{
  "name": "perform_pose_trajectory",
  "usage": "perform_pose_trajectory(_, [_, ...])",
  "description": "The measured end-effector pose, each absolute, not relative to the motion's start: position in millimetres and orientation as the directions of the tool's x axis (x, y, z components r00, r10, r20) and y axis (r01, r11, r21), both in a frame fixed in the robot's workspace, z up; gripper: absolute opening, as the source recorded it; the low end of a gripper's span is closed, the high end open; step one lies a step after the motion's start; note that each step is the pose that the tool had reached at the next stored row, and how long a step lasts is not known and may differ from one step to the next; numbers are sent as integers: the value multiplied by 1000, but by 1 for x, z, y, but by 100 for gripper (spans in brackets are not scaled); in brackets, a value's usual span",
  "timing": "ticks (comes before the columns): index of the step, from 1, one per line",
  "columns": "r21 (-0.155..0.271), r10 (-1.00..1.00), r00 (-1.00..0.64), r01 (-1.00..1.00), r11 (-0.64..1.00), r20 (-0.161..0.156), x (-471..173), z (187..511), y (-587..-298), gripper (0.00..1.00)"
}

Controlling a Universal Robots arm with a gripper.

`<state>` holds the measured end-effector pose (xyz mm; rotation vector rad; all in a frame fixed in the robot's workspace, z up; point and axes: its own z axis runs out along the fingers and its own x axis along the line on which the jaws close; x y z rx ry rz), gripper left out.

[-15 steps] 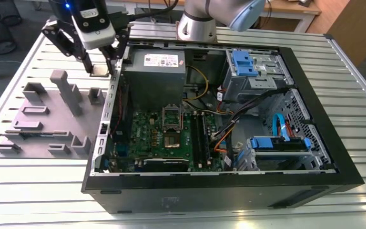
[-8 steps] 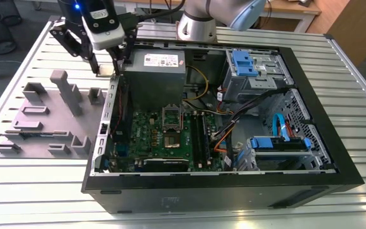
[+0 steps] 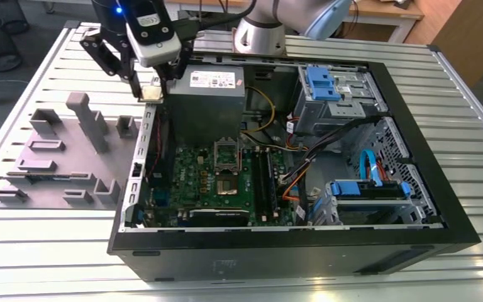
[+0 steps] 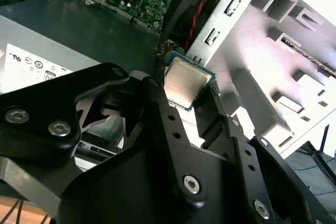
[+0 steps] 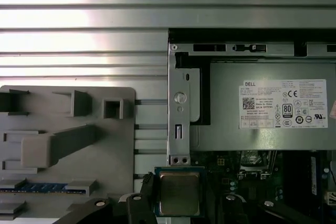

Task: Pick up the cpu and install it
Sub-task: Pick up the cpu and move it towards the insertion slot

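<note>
Jaws were clamped on opposite edges of the chip, likely keeping its underside free for seating; it hung at the exterior view's upper left, over the case wall beside the power supply, apart from the socket

Silvery ribbed metal table, slats running across the exterior view. Bears an open black computer case toward the exterior view's right. Holds a flat grey fixture plate with raised blocks on the exterior view's left, just beside the case wall.
</note>
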<state>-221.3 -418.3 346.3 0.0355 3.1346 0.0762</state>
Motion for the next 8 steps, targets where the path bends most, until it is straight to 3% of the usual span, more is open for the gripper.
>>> perform_pose_trajectory(8, [49,23,-1000,22,999,-5,-203,346,-418,47])
